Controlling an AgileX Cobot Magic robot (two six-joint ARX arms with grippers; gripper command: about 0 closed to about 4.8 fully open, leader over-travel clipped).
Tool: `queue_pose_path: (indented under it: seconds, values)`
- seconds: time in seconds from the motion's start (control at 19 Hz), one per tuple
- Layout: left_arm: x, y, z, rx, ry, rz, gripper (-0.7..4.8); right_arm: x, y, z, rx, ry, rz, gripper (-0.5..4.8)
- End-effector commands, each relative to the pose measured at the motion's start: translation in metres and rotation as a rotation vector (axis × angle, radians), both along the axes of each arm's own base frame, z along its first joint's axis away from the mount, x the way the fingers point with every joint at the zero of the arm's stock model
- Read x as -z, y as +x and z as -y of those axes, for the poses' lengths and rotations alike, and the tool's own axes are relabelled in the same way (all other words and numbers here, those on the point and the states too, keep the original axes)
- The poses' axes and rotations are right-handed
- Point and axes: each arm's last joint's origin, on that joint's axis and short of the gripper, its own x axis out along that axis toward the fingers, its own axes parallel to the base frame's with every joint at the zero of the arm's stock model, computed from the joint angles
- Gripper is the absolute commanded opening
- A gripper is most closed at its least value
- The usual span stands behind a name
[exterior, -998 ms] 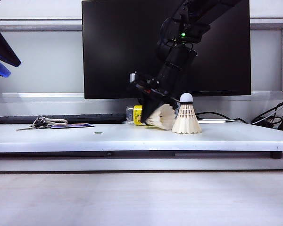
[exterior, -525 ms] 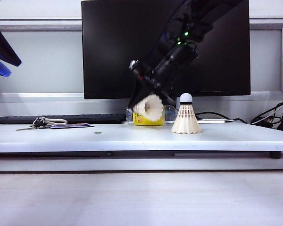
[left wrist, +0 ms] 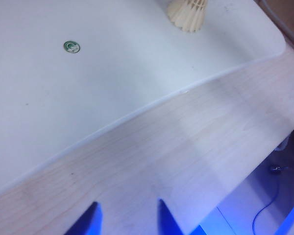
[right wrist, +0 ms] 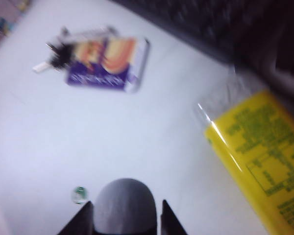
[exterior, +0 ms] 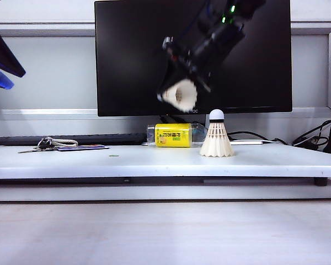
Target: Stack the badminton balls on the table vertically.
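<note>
The cream-white feather shuttlecock with its cone-shaped skirt (exterior: 178,94) is now in the air in front of the black monitor (exterior: 127,55), up and to the left of its partner. A second ago it lay low on the table just beside that partner; it has since been lifted clear, skirt mouth now turned toward the near side, tilted rather than upright. The right gripper (exterior: 183,74) pinches it near the cork end: in the right wrist view the round pale cork tip (right wrist: 125,205) sits between the two dark fingers (right wrist: 81,221), which are closed on it.

The second shuttlecock (exterior: 216,141) has not moved. It stands upright on its skirt on the long white table (exterior: 71,163), right of centre, with the dark-banded cork tip on top.

This means the pick-up looks done and the carry is under way. What seems to remain is turning the held shuttlecock skirt-down and bringing it over the standing one's cork tip.

Behind and to the left of the standing shuttlecock lies the yellow-labelled bottle (exterior: 174,135). Further left are a bunch of keys with a purple card (exterior: 63,145) and a small green sticker (exterior: 115,155).

The left gripper (left wrist: 127,218) hangs far left, clear of the table, with its fingers spread and nothing between them.
</note>
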Motion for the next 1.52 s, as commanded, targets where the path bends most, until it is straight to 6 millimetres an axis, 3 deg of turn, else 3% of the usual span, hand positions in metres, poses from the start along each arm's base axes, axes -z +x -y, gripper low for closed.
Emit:
queue_pose_path:
  seconds: [0.05, 0.53, 0.84, 1.05, 1.26, 1.42, 1.52]
  values:
    - [-0.002, 0.001, 0.000, 0.006, -0.008, 0.017, 1.57, -0.020, -0.007, 0.004, -0.010, 0.032, 0.041, 1.71]
    - [-0.002, 0.001, 0.000, 0.006, -0.008, 0.017, 1.57, -0.070, -0.030, 0.021, 0.003, 0.066, 0.140, 1.71]
    - [-0.003, 0.001, 0.001, 0.022, -0.031, 0.022, 1.57, -0.140, -0.070, 0.072, 0.091, 0.099, 0.285, 1.71]
    - [-0.003, 0.001, 0.002, 0.036, -0.044, 0.023, 1.57, -0.191, -0.114, 0.112, 0.166, 0.123, 0.421, 1.70]
    - [-0.005, 0.001, 0.002, 0.049, -0.067, 0.025, 1.57, -0.236, -0.174, 0.144, 0.234, 0.138, 0.558, 1.70]
    - [-0.005, 0.001, 0.003, 0.067, -0.084, 0.021, 1.57, -0.251, -0.220, 0.157, 0.268, 0.137, 0.615, 1.70]
    - [-0.005, 0.001, 0.003, 0.066, -0.086, 0.021, 1.57, -0.248, -0.247, 0.161, 0.284, 0.132, 0.626, 1.70]
